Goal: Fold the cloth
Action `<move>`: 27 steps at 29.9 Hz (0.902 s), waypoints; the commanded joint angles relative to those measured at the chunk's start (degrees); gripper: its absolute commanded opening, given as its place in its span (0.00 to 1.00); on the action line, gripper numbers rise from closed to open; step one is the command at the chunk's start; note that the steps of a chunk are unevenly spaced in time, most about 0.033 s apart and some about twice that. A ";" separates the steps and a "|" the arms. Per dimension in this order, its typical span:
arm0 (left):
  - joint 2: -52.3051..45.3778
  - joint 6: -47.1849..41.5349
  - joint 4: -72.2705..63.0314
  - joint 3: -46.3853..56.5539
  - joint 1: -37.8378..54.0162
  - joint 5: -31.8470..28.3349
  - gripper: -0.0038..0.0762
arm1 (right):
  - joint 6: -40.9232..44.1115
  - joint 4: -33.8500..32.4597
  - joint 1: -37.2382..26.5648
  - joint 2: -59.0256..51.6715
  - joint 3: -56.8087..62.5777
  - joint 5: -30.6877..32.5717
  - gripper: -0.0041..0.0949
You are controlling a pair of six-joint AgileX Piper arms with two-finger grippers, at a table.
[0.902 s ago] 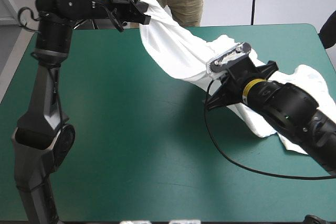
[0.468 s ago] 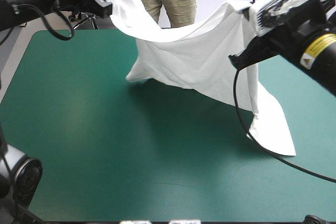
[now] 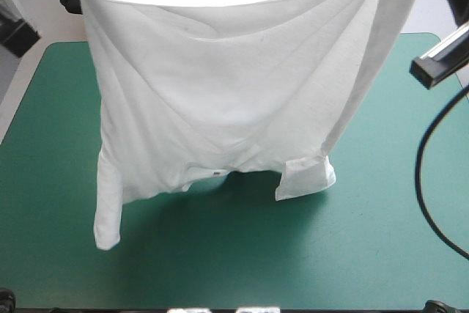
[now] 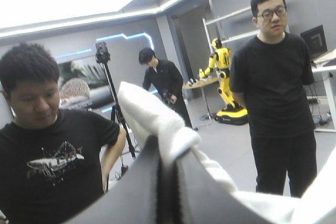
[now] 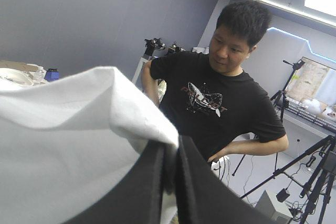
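The left gripper (image 4: 167, 153) has its 2 black fingers clamped on the T-shirt (image 3: 220, 93). The T-shirt hangs spread wide above the teal-green table (image 3: 366, 254). The right gripper (image 5: 170, 153) pinches the opposite upper edge, its fingers nearly together on the fabric.

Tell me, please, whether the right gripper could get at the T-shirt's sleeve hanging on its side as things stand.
Probably not: the right gripper is shut on the T-shirt's top edge, raised high, and that sleeve dangles far below. It would have to let go first.
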 commanded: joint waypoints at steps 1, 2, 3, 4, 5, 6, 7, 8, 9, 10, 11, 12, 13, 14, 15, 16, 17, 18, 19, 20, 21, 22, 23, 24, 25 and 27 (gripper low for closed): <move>-1.98 -0.06 -0.17 -0.70 0.00 -5.54 0.03 | -0.77 -1.76 -0.05 -0.64 -4.24 0.62 0.04; -2.01 -0.19 0.63 -0.70 0.00 -5.10 0.03 | -0.51 -2.71 -0.05 -0.64 -4.80 2.33 0.04; -2.01 -0.45 1.81 -0.70 0.00 -4.38 0.03 | -0.34 -3.55 -0.05 -0.64 -5.06 3.95 0.04; -2.01 -0.45 2.90 -0.70 0.00 -3.76 0.03 | 0.09 -4.43 -0.05 -0.64 -5.15 5.07 0.04; -1.89 -0.62 4.04 -0.46 0.00 -3.33 0.03 | 0.64 -5.56 -0.05 -0.54 -5.15 6.29 0.04; -1.78 -1.27 6.00 0.43 0.00 -2.87 0.03 | 1.39 -7.52 -0.05 0.13 -5.15 8.23 0.04; -1.64 -1.89 7.48 1.23 0.00 -2.48 0.03 | 1.98 -9.16 -0.05 0.62 -5.15 9.73 0.04; -1.50 -2.29 9.50 2.49 0.00 -1.86 0.03 | 2.57 -11.51 -0.05 1.36 -5.15 11.75 0.04; -1.09 -2.97 11.00 3.68 0.00 -1.29 0.03 | 3.17 -13.86 -0.05 2.51 -5.03 13.53 0.04; -0.62 -4.05 12.73 5.28 0.00 -0.74 0.03 | 3.98 -15.81 -0.05 3.67 -4.85 14.40 0.04; -0.05 -4.75 14.65 7.64 0.00 -0.61 0.03 | 4.49 -18.13 -0.05 4.73 -4.63 15.00 0.03; 0.32 -5.01 15.83 9.28 0.00 -0.61 0.03 | 4.75 -19.91 -0.05 6.14 -4.63 15.17 0.03; 0.99 -5.01 17.01 11.06 0.00 -0.76 0.03 | 4.75 -21.06 -0.05 7.16 -4.59 14.80 0.02; 1.67 -5.01 17.59 13.24 0.00 -1.46 0.03 | 4.86 -22.29 -0.05 8.41 -4.50 14.08 0.02; 2.57 -5.01 18.02 15.33 0.00 -2.38 0.03 | 4.88 -23.74 -0.05 9.74 -4.24 13.24 0.02; 3.40 -5.01 18.84 17.37 0.00 -3.64 0.03 | 5.19 -25.10 -0.05 10.72 -4.11 12.59 0.02; 4.21 -5.13 19.91 19.23 0.00 -4.90 0.03 | 5.95 -26.50 -0.15 12.06 -3.88 11.58 0.02; 5.19 -5.38 20.78 20.88 0.00 -6.36 0.03 | 6.73 -26.97 -0.67 13.29 -3.52 10.15 0.02; 6.26 -5.87 21.93 22.36 0.00 -7.75 0.03 | 7.13 -26.82 -1.66 14.58 -3.21 8.73 0.02; 7.37 -6.78 23.02 23.33 0.00 -9.51 0.03 | 7.52 -26.03 -3.47 15.77 -2.63 6.70 0.02; 8.29 -7.76 24.33 24.17 0.00 -10.92 0.03 | 7.95 -24.03 -5.84 17.10 -2.18 4.48 0.02; 9.64 -9.44 25.52 24.67 0.00 -13.19 0.03 | 7.94 -20.81 -8.82 18.47 -1.61 2.04 0.02; 10.58 -10.44 26.80 24.82 0.00 -14.93 0.03 | 7.94 -16.75 -11.75 19.62 -1.25 -0.45 0.02; 11.70 -11.79 28.16 25.08 0.04 -17.46 0.03 | 7.94 -11.63 -15.89 21.24 -1.11 -3.11 0.02; 12.94 -12.99 29.52 25.08 0.04 -20.35 0.03 | 7.37 -5.62 -20.24 22.88 -0.97 -6.67 0.02; 14.93 -14.86 31.33 25.08 0.04 -26.33 0.03 | 4.57 7.78 -27.31 25.61 -0.72 -13.85 0.02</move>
